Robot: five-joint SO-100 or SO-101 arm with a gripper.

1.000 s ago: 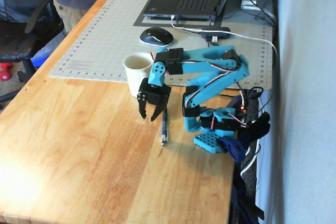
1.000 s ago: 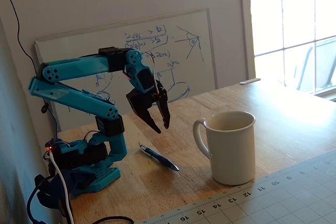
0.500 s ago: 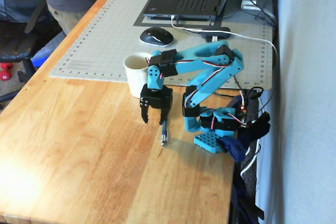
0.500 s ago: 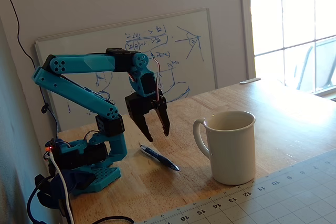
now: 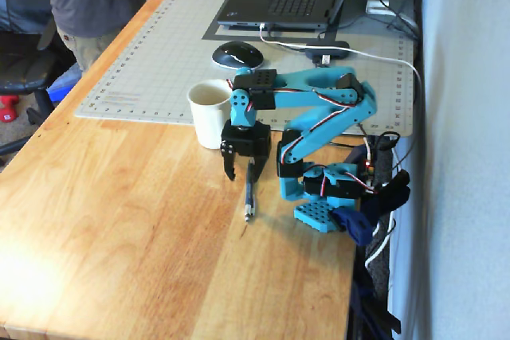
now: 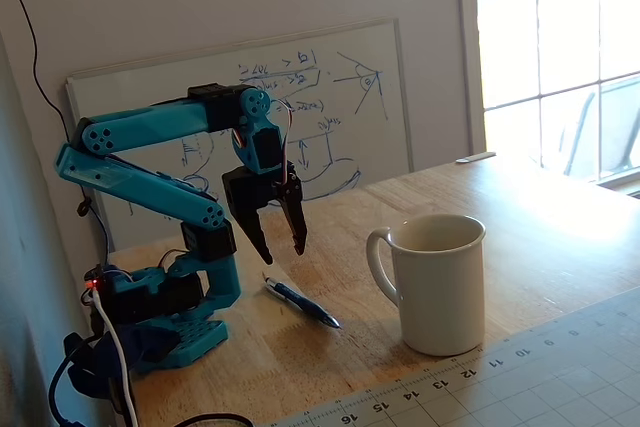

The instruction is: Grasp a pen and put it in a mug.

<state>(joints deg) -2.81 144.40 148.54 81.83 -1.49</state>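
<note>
Above the pen, nothing grasped yet.
On the wooden table [image 5: 119,220] the pen [image 6: 300,303] lies flat beside the arm's base, untouched; the cream mug [image 6: 437,282] stands empty a little way off. Grasp, lift and drop all remain to do. Over the pen the claw [image 6: 279,243] hangs with fingers moderately parted, holding nothing and touching nothing.

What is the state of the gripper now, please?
Gripper: open, holding nothing, poised just above the pen on the table.
</note>
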